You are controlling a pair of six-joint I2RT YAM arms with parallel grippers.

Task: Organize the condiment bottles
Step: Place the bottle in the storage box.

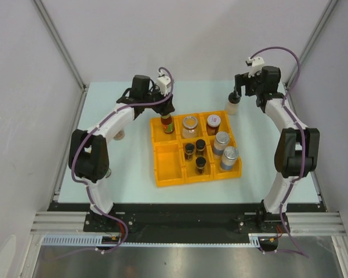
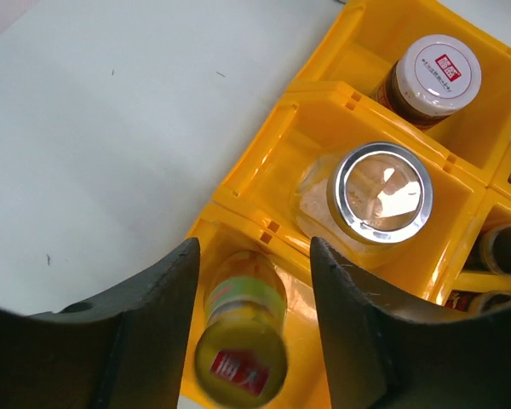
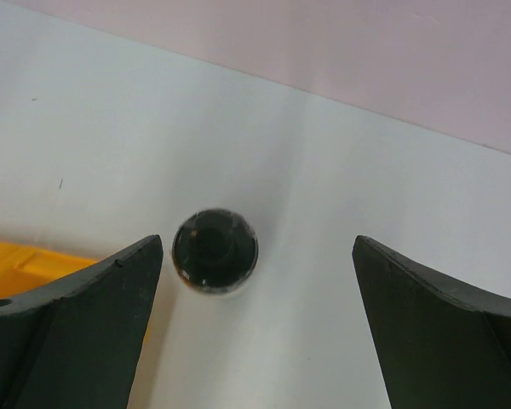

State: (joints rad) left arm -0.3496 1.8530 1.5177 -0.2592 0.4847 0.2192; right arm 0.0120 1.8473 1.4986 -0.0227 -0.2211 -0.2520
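Fingers (image 3: pixel 77 315) on the right hung spread wide straight above the upright black-capped bottle (image 3: pixel 215 250), which stood on the bench (image 3: pixel 341 170) just beyond the far right corner of the tray (image 3: pixel 17 268), well apart from the left arm (image 1: pixel 98 145).

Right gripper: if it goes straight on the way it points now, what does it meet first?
Most likely the back wall. The right gripper points over the black-capped bottle; how far above it hangs is unclear.
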